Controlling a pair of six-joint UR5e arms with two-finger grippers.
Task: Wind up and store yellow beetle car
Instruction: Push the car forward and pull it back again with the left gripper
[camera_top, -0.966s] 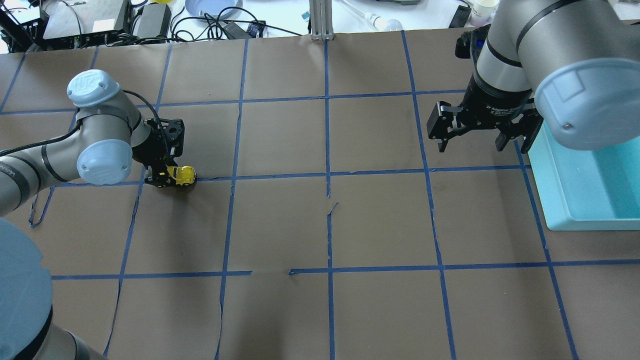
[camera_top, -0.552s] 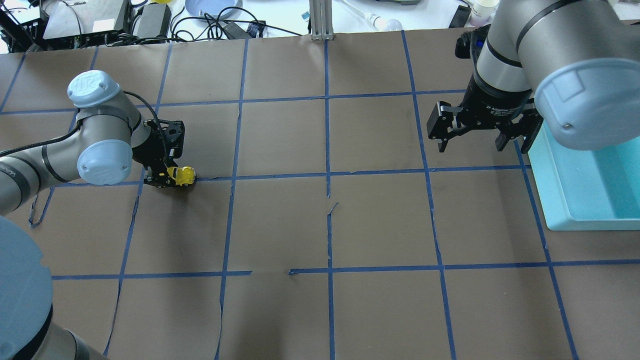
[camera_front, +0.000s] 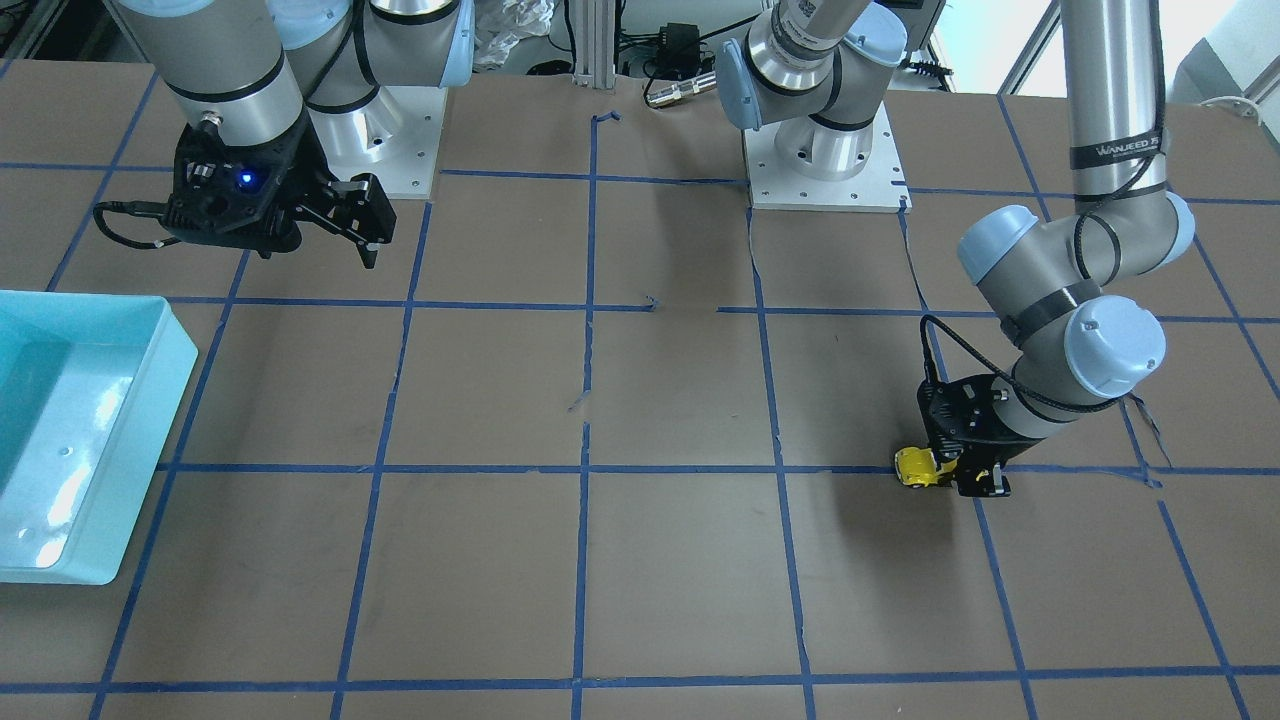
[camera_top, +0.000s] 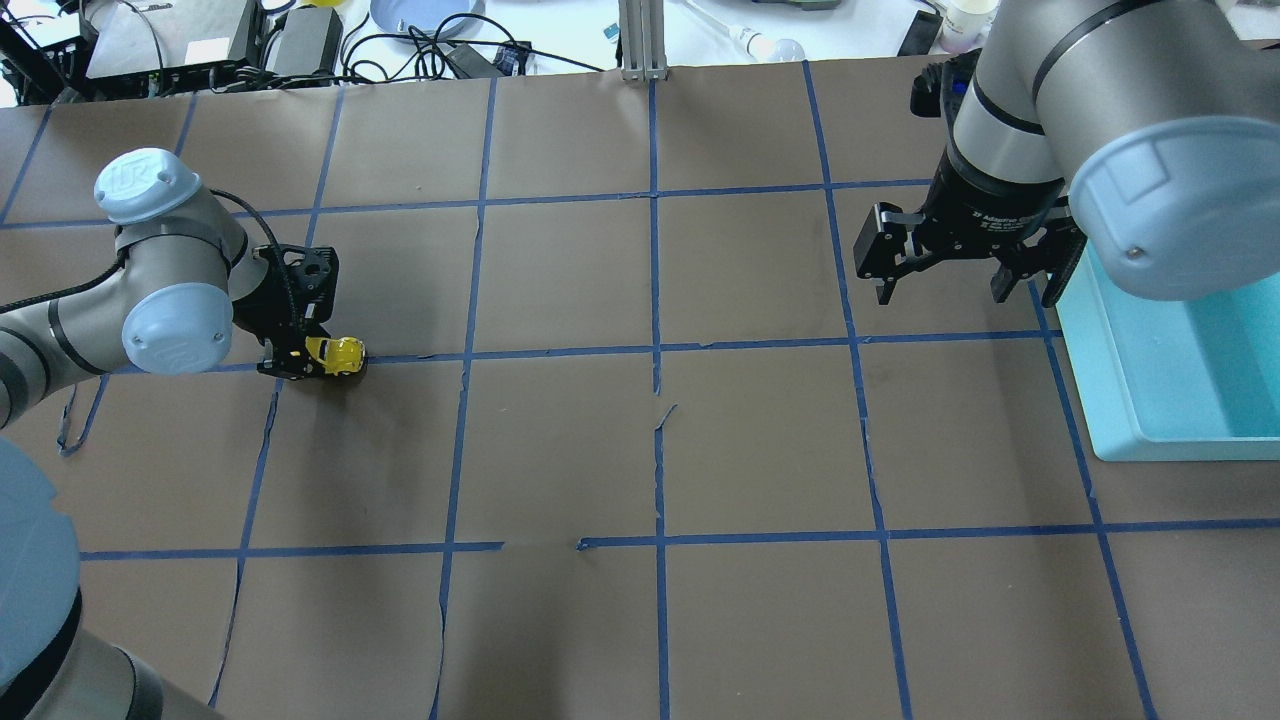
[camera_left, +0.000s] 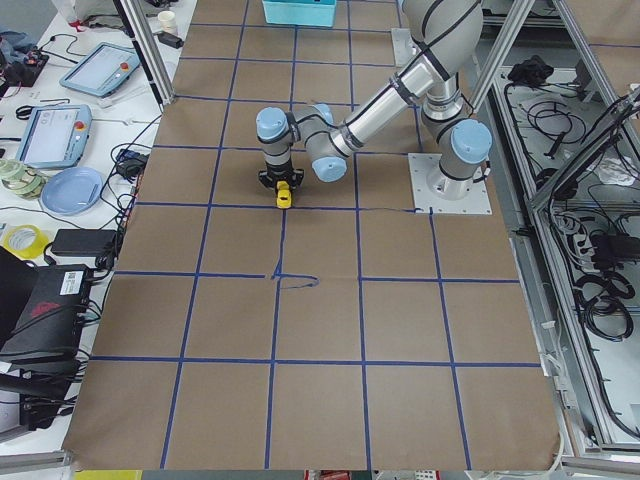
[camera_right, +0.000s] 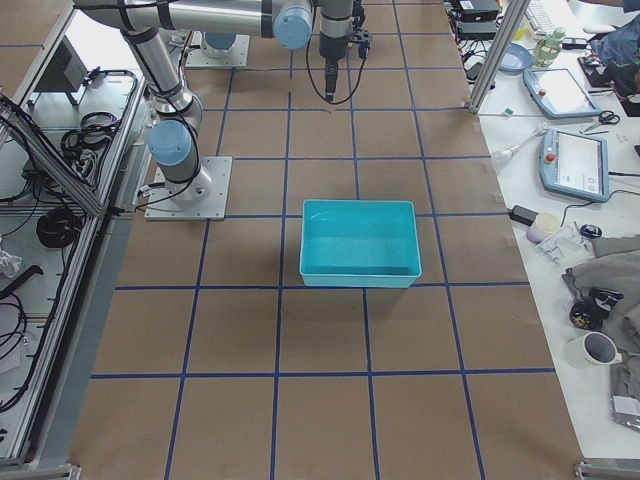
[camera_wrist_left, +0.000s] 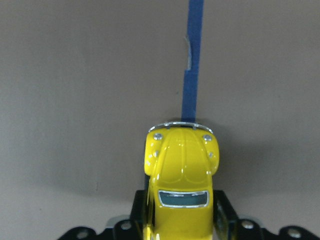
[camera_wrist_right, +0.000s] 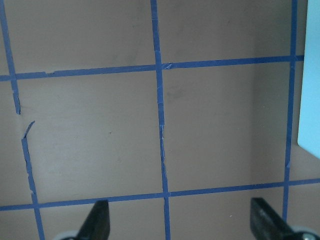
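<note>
The yellow beetle car (camera_top: 340, 354) rests on the brown table cover on a blue tape line, at the robot's left side. It also shows in the front view (camera_front: 916, 468), the left side view (camera_left: 283, 195) and the left wrist view (camera_wrist_left: 181, 172). My left gripper (camera_top: 308, 357) is low at the table and shut on the car's rear, with the car's nose pointing away from it. My right gripper (camera_top: 960, 290) hangs open and empty above the table, far to the right, beside the bin. The right wrist view shows its two fingertips (camera_wrist_right: 97, 222) wide apart over bare table.
A light-blue bin (camera_top: 1130, 400) stands on the table's right side; it also shows in the front view (camera_front: 150, 430) and the right side view (camera_right: 360, 245). Blue tape lines form a grid on the brown cover. Cables and devices lie beyond the far edge.
My left gripper has moved a short way to the left along the tape line, taking the car with it. The right arm has not moved.
</note>
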